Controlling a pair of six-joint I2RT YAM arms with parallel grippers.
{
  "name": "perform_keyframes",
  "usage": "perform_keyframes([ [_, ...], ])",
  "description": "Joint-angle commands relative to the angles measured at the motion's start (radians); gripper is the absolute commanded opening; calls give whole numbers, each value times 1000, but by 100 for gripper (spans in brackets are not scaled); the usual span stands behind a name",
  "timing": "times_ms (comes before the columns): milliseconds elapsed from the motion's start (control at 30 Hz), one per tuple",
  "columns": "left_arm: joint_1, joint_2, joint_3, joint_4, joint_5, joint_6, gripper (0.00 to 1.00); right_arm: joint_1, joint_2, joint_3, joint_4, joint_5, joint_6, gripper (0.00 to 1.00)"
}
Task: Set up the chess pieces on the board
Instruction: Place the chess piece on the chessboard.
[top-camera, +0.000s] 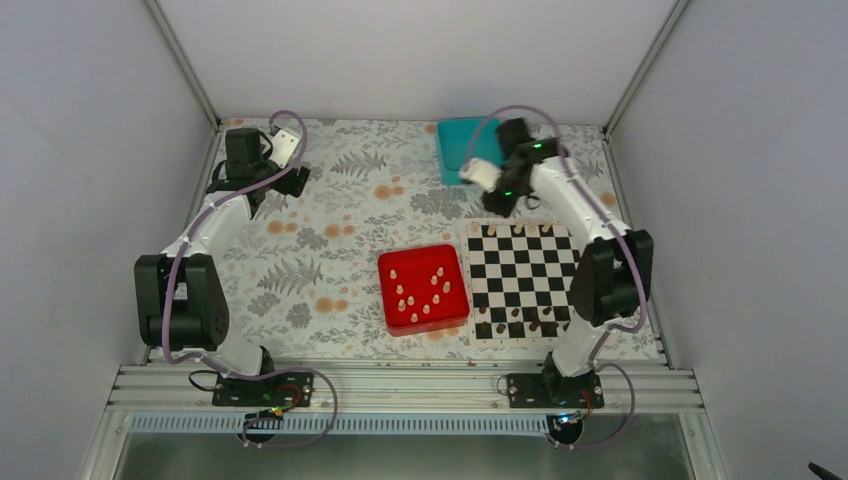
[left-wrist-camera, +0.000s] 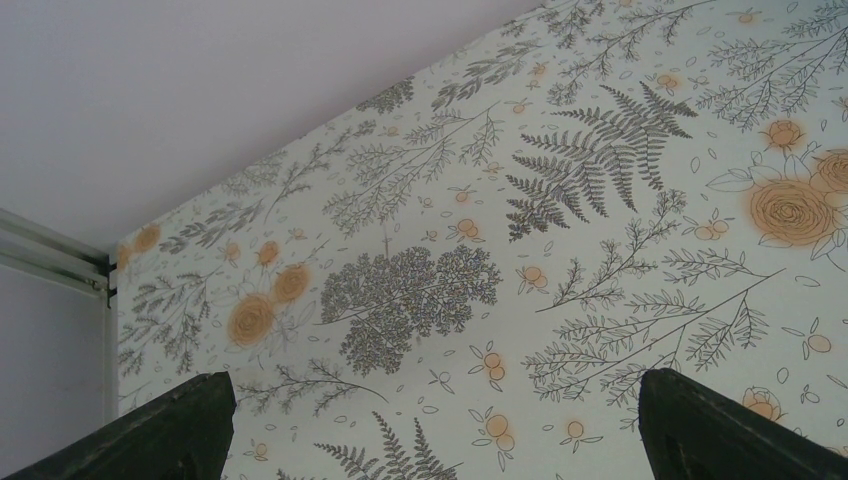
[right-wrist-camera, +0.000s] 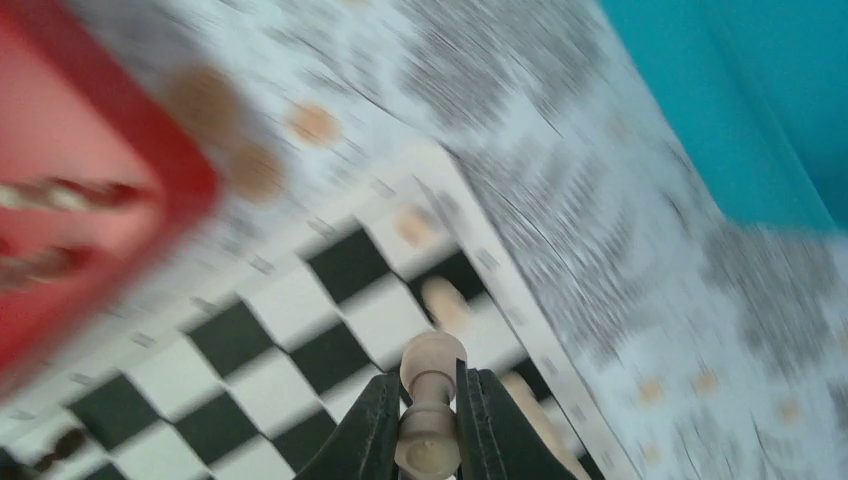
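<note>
The right tool (right-wrist-camera: 430, 402) is clenched on a pale chess piece (right-wrist-camera: 431, 366), gripping it by its narrow waist so that its round head pokes out past the fingertips (right-wrist-camera: 378, 400). The wrist view is smeared by blur, but the piece hangs above the board (right-wrist-camera: 300, 330), close to the board's far border and one corner. Other chess pieces (top-camera: 520, 229) stand in a row along that far edge, and two show as blurred pale shapes just beyond the held one. Dark pieces (top-camera: 515, 326) line the near rows.

Left of the board, just beside it, sits the red tray (top-camera: 392, 262) with several more pale pieces (top-camera: 425, 295) scattered inside. The teal tray (top-camera: 452, 140) lies beyond the board toward the back wall, with a strip of bare flowered surface (top-camera: 340, 210) between them. The right wall runs close along the board's outer side.

The left tool (left-wrist-camera: 432, 378) is released, its fingers (left-wrist-camera: 190, 420) spread wide with nothing between them. It hovers over patterned surface near the back left corner, well apart from board and trays.
</note>
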Motion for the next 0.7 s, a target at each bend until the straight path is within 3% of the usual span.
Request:
perform_keyframes([
  [0,1,-6,0,10,18,11,100,-238,-11,22,-60,16,-74,8],
  [233,0,-7,2,10,26,9,100,-511,81,32,-52,-3,-142,8],
  [667,1,-24,-9,13,20,11,100,-692,296,123,10,-9,-151,9],
])
